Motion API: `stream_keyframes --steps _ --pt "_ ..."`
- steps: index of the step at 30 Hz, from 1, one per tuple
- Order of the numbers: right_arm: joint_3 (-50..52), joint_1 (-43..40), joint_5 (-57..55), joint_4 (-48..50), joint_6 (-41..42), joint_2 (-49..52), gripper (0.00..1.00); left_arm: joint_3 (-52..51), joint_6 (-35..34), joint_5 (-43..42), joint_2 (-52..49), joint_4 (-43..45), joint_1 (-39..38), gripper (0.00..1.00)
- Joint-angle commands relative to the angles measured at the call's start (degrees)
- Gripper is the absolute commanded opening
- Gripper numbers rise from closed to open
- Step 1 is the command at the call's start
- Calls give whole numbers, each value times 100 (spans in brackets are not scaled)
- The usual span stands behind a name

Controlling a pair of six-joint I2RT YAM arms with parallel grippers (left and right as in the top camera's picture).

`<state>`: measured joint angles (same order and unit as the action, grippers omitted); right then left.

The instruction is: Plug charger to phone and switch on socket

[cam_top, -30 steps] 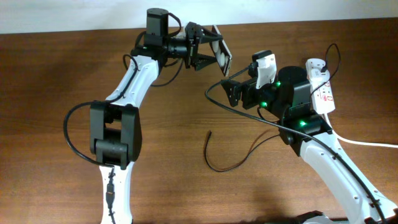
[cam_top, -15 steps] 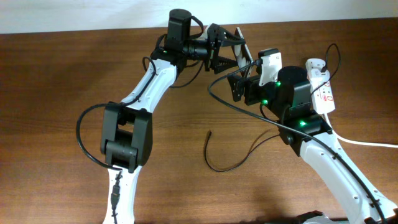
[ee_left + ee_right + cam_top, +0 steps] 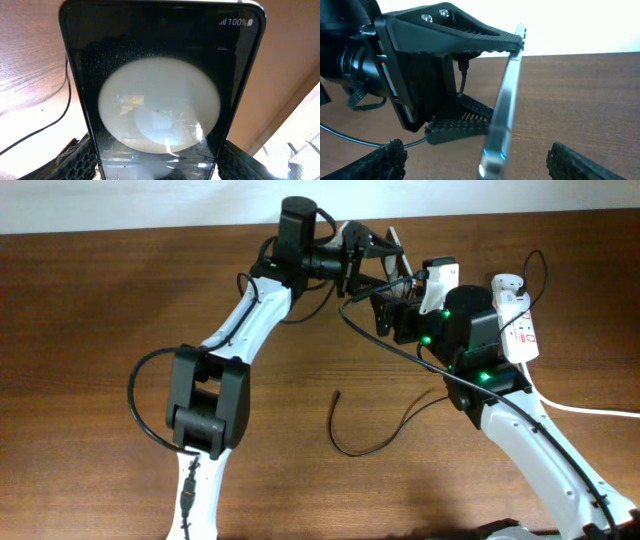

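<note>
The phone is being held clear of the table by the left gripper, over the far middle of the tabletop in the overhead view. The two sides of its near end are being clamped between the ribbed black fingers, one at each lower corner of the left wrist view. Its glossy screen is being turned toward that camera. A large pale round patch is being shown on the glass, with a signal mark and "100%" in small white characters at the top right corner.

In the right wrist view the phone is being seen edge-on, as a thin tilted sliver leaning out from the left gripper. The right gripper is being held just beside it. The right fingers are being held wide apart, one on each side of the phone's near end, and neither is touching it.

The charger is being supported by the table, with its thin black cable lying in a loose curve in the middle of the tabletop. Its small plug tip is resting free on the wood, well apart from the phone and from both grippers.

The socket is lying at the right side of the table, with red marks on its top. A white adapter is seated at its far end, and a thick white cord is being trailed off toward the right edge. How its switch is set cannot be told.
</note>
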<state>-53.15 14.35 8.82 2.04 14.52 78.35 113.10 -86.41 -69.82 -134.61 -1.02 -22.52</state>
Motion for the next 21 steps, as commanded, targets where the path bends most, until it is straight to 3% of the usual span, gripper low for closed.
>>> stream_keyframes --steps 1,11,21 --pt "-120 31 -70 37 -76 79 87 103 -13 -90 -37 55 -76 0" --pt "-120 26 -118 81 -208 79 62 103 -13 -114 -37 55 -146 0" --pt "-120 26 -181 79 -205 79 47 103 -11 -131 -37 57 -146 0"
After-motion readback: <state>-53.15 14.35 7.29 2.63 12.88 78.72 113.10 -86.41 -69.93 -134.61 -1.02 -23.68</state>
